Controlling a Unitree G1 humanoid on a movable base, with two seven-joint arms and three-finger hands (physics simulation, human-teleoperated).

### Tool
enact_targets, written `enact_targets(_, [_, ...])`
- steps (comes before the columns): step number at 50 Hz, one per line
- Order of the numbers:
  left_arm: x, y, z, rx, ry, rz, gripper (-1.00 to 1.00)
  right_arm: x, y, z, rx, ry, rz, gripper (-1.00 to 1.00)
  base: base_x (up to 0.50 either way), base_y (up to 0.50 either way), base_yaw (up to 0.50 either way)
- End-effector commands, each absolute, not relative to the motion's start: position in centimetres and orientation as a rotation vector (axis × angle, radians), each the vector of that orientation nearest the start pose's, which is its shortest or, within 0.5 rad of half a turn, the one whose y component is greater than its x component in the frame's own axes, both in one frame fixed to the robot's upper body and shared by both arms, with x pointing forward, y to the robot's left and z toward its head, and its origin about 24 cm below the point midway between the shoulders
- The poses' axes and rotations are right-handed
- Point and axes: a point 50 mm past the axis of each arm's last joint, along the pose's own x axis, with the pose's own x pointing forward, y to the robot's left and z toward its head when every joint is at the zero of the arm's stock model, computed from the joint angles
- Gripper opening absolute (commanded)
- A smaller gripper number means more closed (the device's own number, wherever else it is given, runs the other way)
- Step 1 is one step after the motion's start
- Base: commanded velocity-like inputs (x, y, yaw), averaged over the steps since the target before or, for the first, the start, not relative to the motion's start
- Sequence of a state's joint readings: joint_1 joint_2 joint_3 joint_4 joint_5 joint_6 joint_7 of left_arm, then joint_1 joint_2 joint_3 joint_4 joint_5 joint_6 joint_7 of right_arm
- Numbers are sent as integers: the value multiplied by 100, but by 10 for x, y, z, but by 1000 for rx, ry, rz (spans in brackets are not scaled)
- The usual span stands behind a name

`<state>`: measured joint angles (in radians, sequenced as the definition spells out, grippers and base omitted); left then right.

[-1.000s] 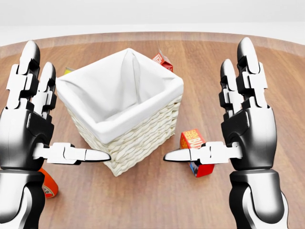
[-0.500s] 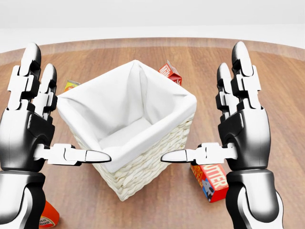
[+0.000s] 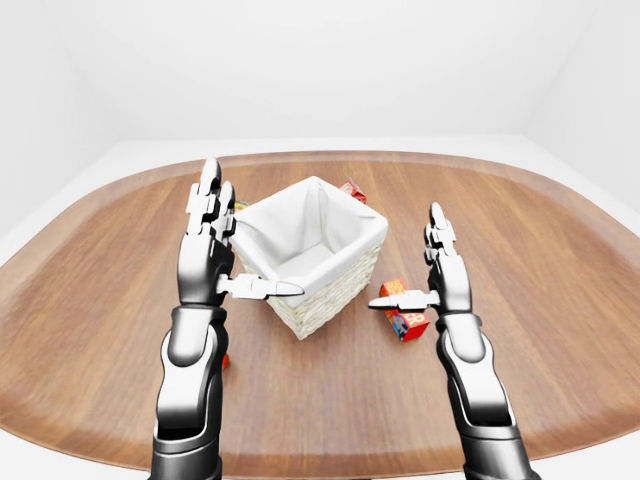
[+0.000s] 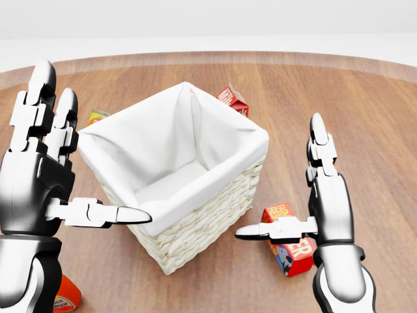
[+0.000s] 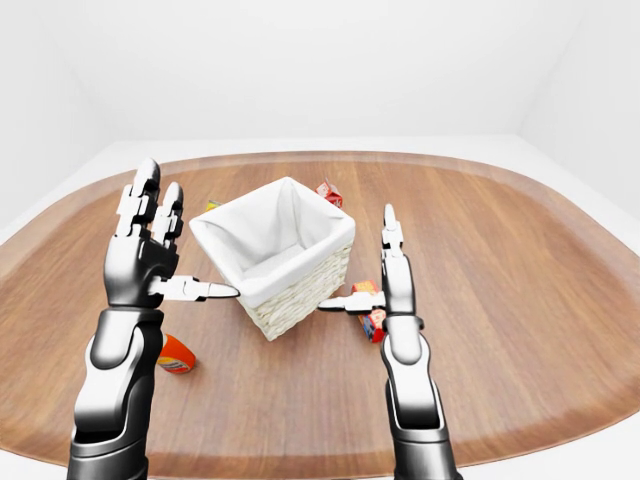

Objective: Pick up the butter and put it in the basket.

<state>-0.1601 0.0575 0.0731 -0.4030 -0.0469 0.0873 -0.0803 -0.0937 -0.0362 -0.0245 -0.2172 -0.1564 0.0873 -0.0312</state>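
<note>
The butter [image 4: 298, 253] is a red box lying on the wooden table to the right of the basket; it also shows in the left-eye view [image 3: 407, 325]. The basket [image 4: 210, 220] is white wicker with a white cloth lining and looks empty. My right hand [image 4: 279, 177] is open, seen edge-on, fingers up, thumb pointing left across the butter's top. My left hand [image 4: 91, 143] is open, fingers up, at the basket's left side, thumb pointing right along its near rim.
A red carton [image 4: 233, 98] lies beyond the basket's far corner. A small yellow-orange pack [image 4: 98, 116] lies at the basket's upper left. An orange ketchup bottle lies by my left forearm. The table's curved edge [image 3: 300, 158] runs along the top.
The camera shifted early on, then held still. In the last half second my right hand dropped and turned edge-on, close to the butter. My left hand has not moved.
</note>
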Motion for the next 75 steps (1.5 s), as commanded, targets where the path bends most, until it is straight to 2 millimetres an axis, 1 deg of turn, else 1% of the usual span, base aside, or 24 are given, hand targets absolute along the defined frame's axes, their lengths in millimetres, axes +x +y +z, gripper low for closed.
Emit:
enact_targets(1, [257, 157, 165, 26, -471, -68, 100, 265, -179, 40, -246, 68, -148, 100, 0, 0, 0])
enact_targets(3, [257, 158, 165, 24, -471, -67, 100, 264, -186, 21, -233, 151, -178, 100, 0, 0, 0])
enact_targets(8, [257, 158, 166, 24, -473, -69, 100, 265, -194, -5, -222, 274, -215, 100, 0, 0, 0])
enact_targets(11, [258, 158, 167, 24, -481, -68, 100, 266, -199, -28, -227, 387, -240, 100, 0, 0, 0])
enact_targets(13, [258, 158, 168, 25, -484, -67, 100, 264, -202, -39, -238, 426, -250, 100, 0, 0, 0])
enact_targets(21, [258, 158, 167, 23, -481, -68, 100, 257, -210, -61, -248, 479, -284, 100, 0, 0, 0])
enact_targets(25, [258, 158, 168, 23, -484, -68, 100, 257, -213, -68, -251, 512, -306, 100, 0, 0, 0])
enact_targets(31, [258, 159, 169, 25, -486, -67, 100, 262, -220, -72, -277, 572, -342, 100, 0, 0, 0])
enact_targets(38, [259, 160, 168, 27, -482, -65, 100, 269, -225, -72, -285, 612, -358, 100, 0, 0, 0])
enact_targets(41, [260, 160, 168, 29, -481, -64, 100, 276, -225, -67, -281, 606, -355, 100, 0, 0, 0])
enact_targets(45, [260, 161, 169, 30, -485, -61, 100, 279, -226, -65, -269, 618, -361, 100, 0, 0, 0])
enact_targets(49, [260, 161, 169, 29, -485, -60, 100, 283, -225, -64, -270, 621, -346, 100, 0, 0, 0])
enact_targets(54, [260, 161, 169, 29, -485, -59, 100, 292, -222, -56, -286, 594, -326, 100, 0, 0, 0])
enact_targets(63, [259, 161, 169, 28, -484, -59, 100, 303, -213, -48, -375, 566, -275, 100, 0, 0, 0])
enact_targets(71, [259, 161, 168, 30, -481, -59, 100, 308, -210, -46, -472, 614, -248, 100, 0, 0, 0])
enact_targets(75, [260, 162, 167, 30, -476, -58, 100, 310, -210, -44, -494, 626, -239, 100, 0, 0, 0])
